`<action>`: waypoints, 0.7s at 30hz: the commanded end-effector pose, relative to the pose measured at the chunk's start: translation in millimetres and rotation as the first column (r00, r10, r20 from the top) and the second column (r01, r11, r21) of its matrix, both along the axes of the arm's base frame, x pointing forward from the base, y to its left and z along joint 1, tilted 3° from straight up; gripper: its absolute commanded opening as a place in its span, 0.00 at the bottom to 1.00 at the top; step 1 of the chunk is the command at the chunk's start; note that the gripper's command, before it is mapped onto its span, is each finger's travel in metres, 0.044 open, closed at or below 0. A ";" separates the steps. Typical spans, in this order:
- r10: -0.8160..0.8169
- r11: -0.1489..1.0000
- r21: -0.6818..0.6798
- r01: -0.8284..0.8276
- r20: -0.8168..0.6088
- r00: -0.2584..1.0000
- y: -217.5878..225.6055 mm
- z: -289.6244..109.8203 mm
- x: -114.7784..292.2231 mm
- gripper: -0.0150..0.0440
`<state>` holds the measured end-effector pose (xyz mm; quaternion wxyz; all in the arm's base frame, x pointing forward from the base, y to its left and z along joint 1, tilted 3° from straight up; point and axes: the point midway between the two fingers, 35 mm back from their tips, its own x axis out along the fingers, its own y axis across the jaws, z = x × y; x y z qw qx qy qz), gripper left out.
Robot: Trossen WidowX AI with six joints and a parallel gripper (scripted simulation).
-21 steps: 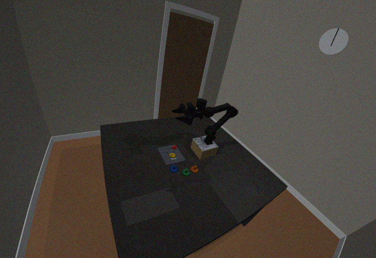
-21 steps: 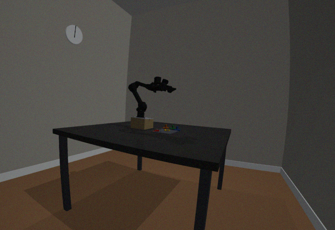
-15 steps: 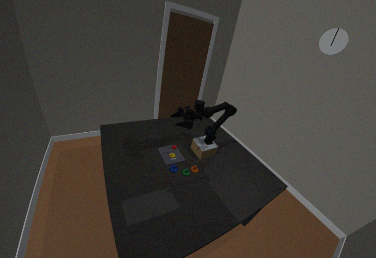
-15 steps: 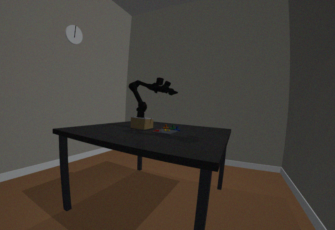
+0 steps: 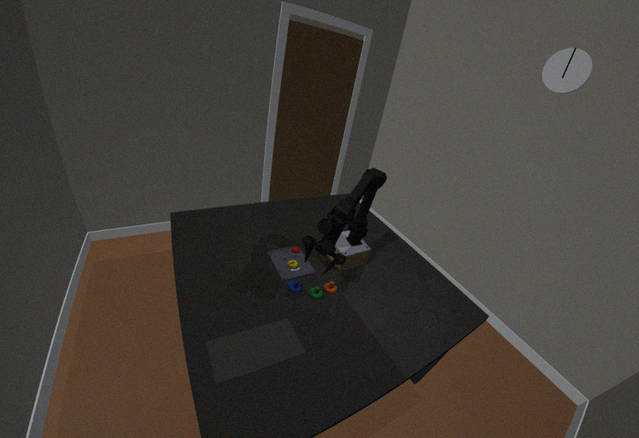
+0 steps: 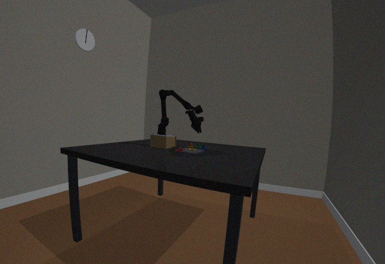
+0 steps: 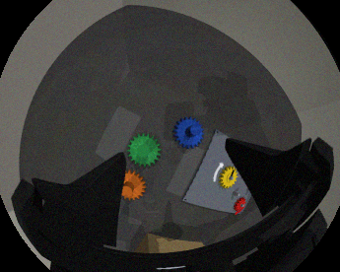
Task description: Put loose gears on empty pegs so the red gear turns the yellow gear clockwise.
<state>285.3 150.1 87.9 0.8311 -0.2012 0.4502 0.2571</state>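
Observation:
The grey board (image 5: 279, 260) (image 7: 205, 184) lies on the table. On it are the red gear (image 5: 295, 250) (image 7: 239, 205) and the yellow gear (image 5: 292, 263) (image 7: 227, 178), with a white arrow beside the yellow one. Loose on the table stand a blue gear (image 5: 294, 286) (image 7: 184, 140), a green gear (image 5: 316, 293) (image 7: 144, 150) and an orange gear (image 5: 330, 286) (image 7: 134, 185). My gripper (image 5: 315, 264) (image 7: 177, 151) is open and empty, high above the table. In the wrist view its left finger partly covers the orange gear, and its right finger covers part of the board.
The arm stands on a wooden box (image 5: 355, 259) (image 6: 162, 141) (image 7: 172, 243) beside the board. The dark table (image 5: 258, 309) (image 6: 130, 155) has its edges well out from the gears. A paler flat rectangle (image 5: 255, 350) shows on the table top in the top view.

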 end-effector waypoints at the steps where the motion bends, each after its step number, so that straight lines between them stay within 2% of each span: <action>1: 0.145 0.979 -0.113 -0.171 -0.207 0.968 19.7 -38.4 -39.2 1.00; 5: 0.239 0.921 -0.196 -0.336 -0.396 0.886 28.3 -66.3 -78.9 1.00; 21: 0.243 0.918 -0.199 -0.344 -0.405 0.881 29.2 -84.8 -77.9 1.00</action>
